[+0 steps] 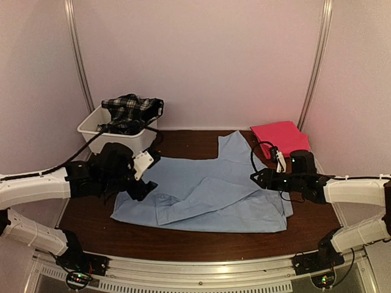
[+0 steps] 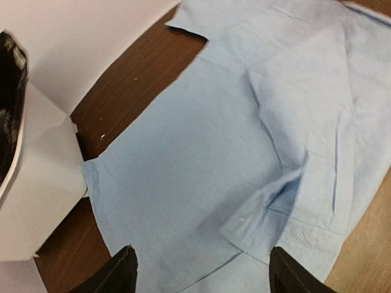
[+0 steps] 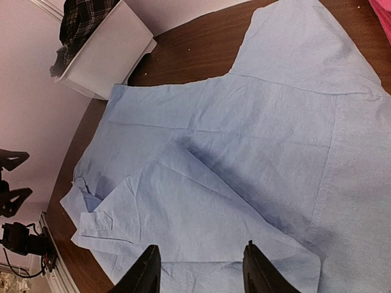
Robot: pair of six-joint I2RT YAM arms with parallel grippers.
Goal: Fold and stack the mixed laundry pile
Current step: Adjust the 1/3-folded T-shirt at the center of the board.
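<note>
A light blue collared shirt (image 1: 208, 192) lies spread flat on the brown table, with one side folded over its middle. My left gripper (image 1: 145, 186) hovers over the shirt's left part, jaws wide open (image 2: 204, 276) and nothing between them; the folded flap's end lies just beyond the fingers. My right gripper (image 1: 258, 177) is above the shirt's right side, open (image 3: 198, 271) over the folded flap (image 3: 201, 213), holding nothing. A bright pink-red cloth (image 1: 281, 138) lies folded at the back right. A black-and-white plaid garment (image 1: 130, 110) hangs out of the tub.
A white plastic tub (image 1: 98, 131) stands at the back left, close to the shirt's left edge (image 2: 43, 183). Pale walls close in the back and both sides. Bare brown table (image 1: 189, 141) shows behind the shirt and along the front edge.
</note>
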